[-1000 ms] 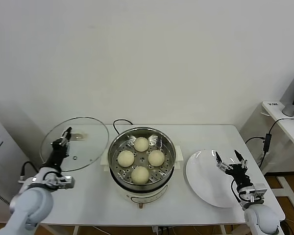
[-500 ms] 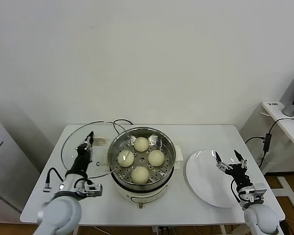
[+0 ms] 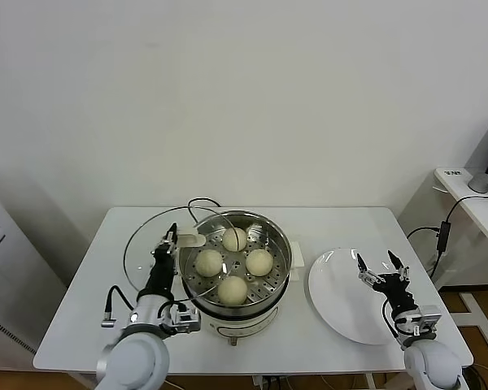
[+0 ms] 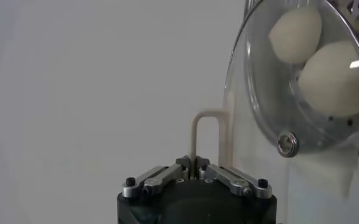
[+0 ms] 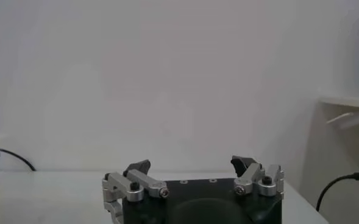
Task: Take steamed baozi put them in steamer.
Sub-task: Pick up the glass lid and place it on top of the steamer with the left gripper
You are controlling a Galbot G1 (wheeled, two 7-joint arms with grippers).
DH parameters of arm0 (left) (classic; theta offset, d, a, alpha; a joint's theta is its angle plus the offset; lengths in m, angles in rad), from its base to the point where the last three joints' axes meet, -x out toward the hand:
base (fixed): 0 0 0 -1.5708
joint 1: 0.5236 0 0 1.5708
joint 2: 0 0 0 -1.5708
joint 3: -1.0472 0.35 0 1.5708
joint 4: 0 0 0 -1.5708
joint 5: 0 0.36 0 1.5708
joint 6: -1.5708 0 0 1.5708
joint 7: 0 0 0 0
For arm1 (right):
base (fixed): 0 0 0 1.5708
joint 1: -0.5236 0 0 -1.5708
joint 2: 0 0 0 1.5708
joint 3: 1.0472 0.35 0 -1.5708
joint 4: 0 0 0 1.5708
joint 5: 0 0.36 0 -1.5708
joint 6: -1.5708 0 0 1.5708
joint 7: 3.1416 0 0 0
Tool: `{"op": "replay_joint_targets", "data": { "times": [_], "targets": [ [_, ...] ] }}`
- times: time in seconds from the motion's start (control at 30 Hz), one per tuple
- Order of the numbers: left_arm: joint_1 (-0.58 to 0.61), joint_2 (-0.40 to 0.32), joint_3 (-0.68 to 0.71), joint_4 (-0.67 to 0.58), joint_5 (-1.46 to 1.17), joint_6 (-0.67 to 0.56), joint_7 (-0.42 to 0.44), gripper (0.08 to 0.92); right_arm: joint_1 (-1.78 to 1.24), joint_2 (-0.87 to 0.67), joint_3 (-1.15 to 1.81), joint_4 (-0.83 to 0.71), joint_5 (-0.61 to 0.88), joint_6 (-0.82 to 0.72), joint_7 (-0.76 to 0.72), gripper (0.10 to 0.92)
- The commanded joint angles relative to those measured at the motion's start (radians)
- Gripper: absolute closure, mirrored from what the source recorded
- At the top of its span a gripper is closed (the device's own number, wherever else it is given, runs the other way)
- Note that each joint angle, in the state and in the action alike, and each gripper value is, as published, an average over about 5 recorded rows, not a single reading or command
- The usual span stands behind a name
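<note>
The left gripper [image 3: 172,237], jaws clamped on the glass lid's [image 3: 150,248] cream handle [image 4: 206,131], holds the lid tilted over the steamer's [image 3: 237,268] left rim. Four baozi [image 3: 233,288] sit inside. The right gripper [image 3: 382,272] hovers over the white plate [image 3: 342,296], jaws spread.

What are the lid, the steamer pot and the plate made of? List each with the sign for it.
Lid: looks like clear glass, since the table shows through it; its cream handle seems plastic.
Steamer: shiny mirror-like wall and perforated tray, likely stainless steel.
Plate: plain glossy white, ceramic or plastic; cannot tell which.
</note>
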Motion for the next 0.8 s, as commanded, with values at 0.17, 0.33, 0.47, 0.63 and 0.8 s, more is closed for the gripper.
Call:
{"op": "replay_joint_targets", "data": {
  "times": [0.17, 0.33, 0.47, 0.63, 0.8],
  "targets": [
    [-0.076, -0.046, 0.119, 0.024, 0.044, 0.044, 0.012, 0.889, -0.002, 0.004, -0.001, -0.004, -0.002, 0.000, 0.001, 0.203],
    [-0.099, -0.059, 0.150, 0.047, 0.052, 0.036, 0.007, 0.889, -0.004, 0.007, 0.001, -0.005, -0.001, 0.000, 0.001, 0.203],
    [-0.108, -0.066, 0.165, 0.059, 0.059, 0.031, 0.007, 0.889, -0.004, 0.008, 0.002, -0.007, -0.001, 0.001, 0.001, 0.203],
    [-0.118, -0.079, 0.180, 0.071, 0.061, 0.030, 0.005, 0.889, -0.003, 0.010, 0.004, -0.013, -0.001, 0.002, 0.000, 0.203],
    [-0.134, -0.094, 0.198, 0.090, 0.062, 0.025, 0.000, 0.889, -0.002, 0.014, 0.003, -0.014, -0.001, 0.002, -0.001, 0.203]
  ]
}}
